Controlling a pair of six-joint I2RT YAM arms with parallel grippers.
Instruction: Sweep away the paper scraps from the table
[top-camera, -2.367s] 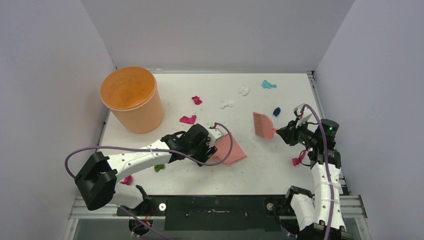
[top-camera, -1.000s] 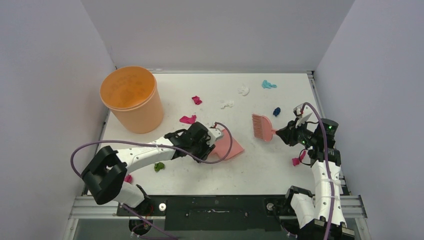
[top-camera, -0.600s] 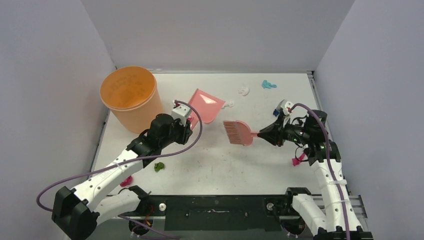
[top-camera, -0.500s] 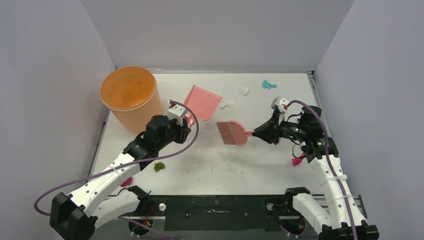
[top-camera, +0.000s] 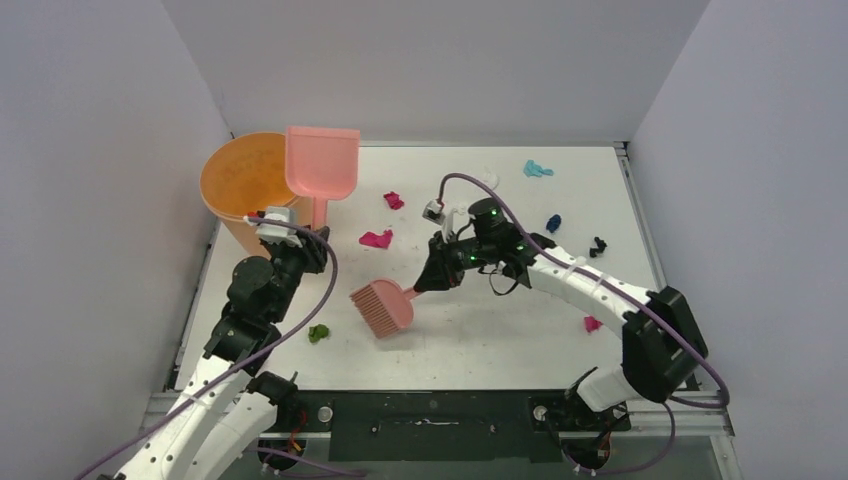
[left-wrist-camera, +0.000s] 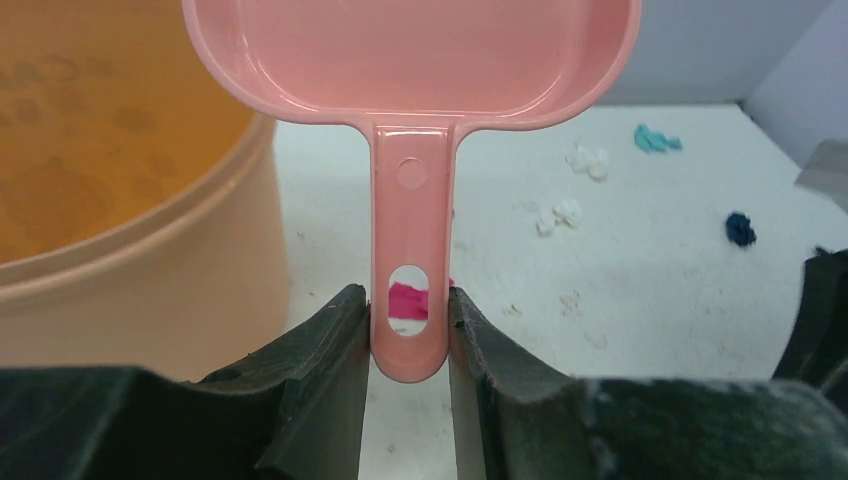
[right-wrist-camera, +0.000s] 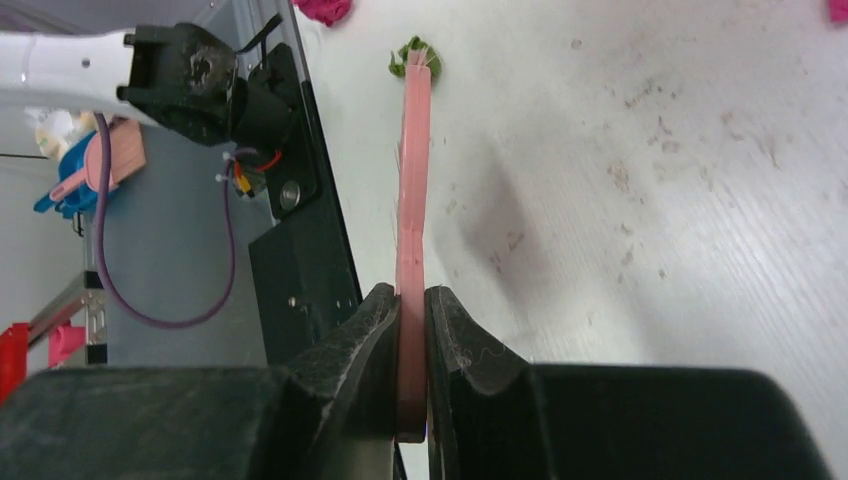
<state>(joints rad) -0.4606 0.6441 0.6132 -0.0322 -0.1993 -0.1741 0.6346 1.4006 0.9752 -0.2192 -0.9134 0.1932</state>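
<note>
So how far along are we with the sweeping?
Done: little; the left tool grips the dustpan, raised beside the bucket, its pan apparently empty. In hand: the right tool holds the brush over the table, pointing toward the green scrap. Left: that one plus the magenta scrap, teal scrap and dark blue scrap, among others, lie unswept.
</note>
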